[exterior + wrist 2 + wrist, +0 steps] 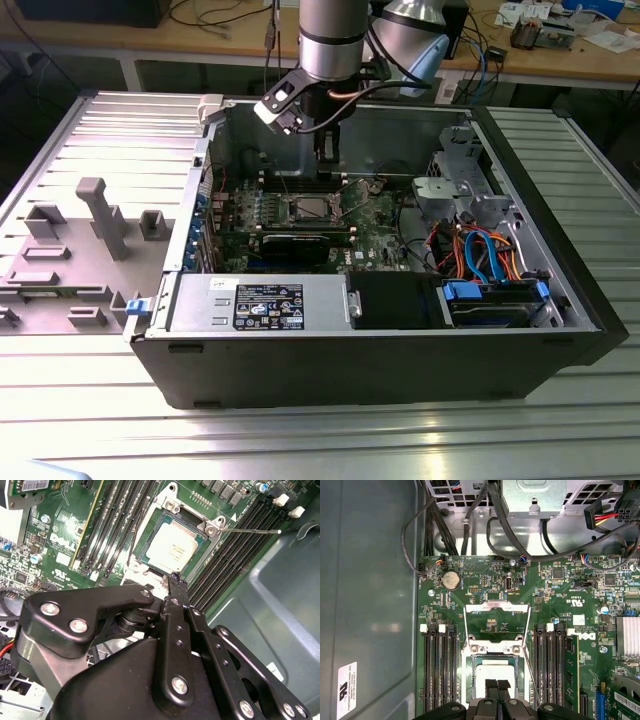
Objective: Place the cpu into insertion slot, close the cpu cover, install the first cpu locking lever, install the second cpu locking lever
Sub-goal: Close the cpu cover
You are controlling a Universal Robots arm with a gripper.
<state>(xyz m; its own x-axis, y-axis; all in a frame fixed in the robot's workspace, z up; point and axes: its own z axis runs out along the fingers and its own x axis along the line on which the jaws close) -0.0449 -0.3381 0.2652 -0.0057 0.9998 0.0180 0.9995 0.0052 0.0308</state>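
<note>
The cpu [172, 547] lies silvery face up inside the insertion slot [151, 530] on the green board, also seen in the first wrist view as the cpu [495, 672]. The cpu cover [496, 609], a thin metal frame with a square window, stands swung open beyond the socket. One thin wire locking lever [250, 530] sticks out sideways from the socket corner, unlatched. My gripper [497, 684] hangs just above the cpu's near edge with both fingers pressed together and nothing between them. In the exterior view the gripper [327, 160] is over the socket [310, 208].
Black memory slots [439, 665] flank the socket on both sides. A power supply box [262, 303] and drive bay with blue cables [490, 270] fill the case's front. Black cables [470, 535] run beyond the board. The case wall [280, 605] rises close by.
</note>
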